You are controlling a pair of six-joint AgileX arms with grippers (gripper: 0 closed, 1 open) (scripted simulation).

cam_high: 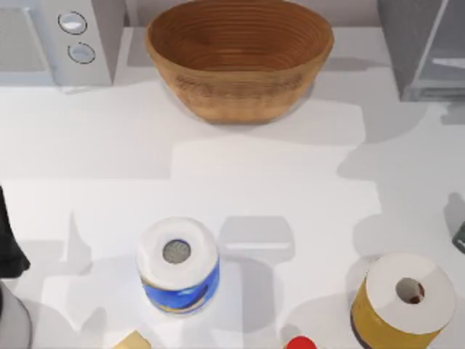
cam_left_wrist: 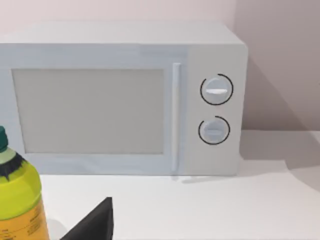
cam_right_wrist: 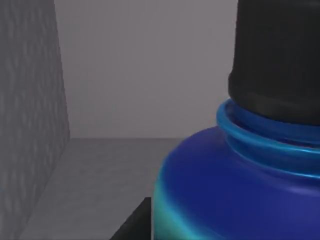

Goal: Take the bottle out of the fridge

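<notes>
The blue bottle (cam_right_wrist: pixel 235 185) with its black screw cap (cam_right_wrist: pixel 277 55) stands very close in the right wrist view, inside the dark grey fridge (cam_right_wrist: pixel 30 100), on its grey floor. A dark part of my right gripper (cam_right_wrist: pixel 131 224) sits low beside the bottle's body. In the top view the fridge (cam_high: pixel 425 51) stands at the back right corner, with a pale glassy panel. A bit of my right arm (cam_high: pixel 459 237) shows at the right edge. My left arm (cam_high: pixel 9 243) rests at the left edge, facing the microwave.
A light grey microwave (cam_high: pixel 58 40) with two knobs stands back left, and a wicker basket (cam_high: pixel 238 54) back centre. A white-topped blue-label container (cam_high: pixel 178 265) and a yellow one (cam_high: pixel 403 298) stand near the front. A yellow-green bottle (cam_left_wrist: pixel 17 200) is near my left wrist.
</notes>
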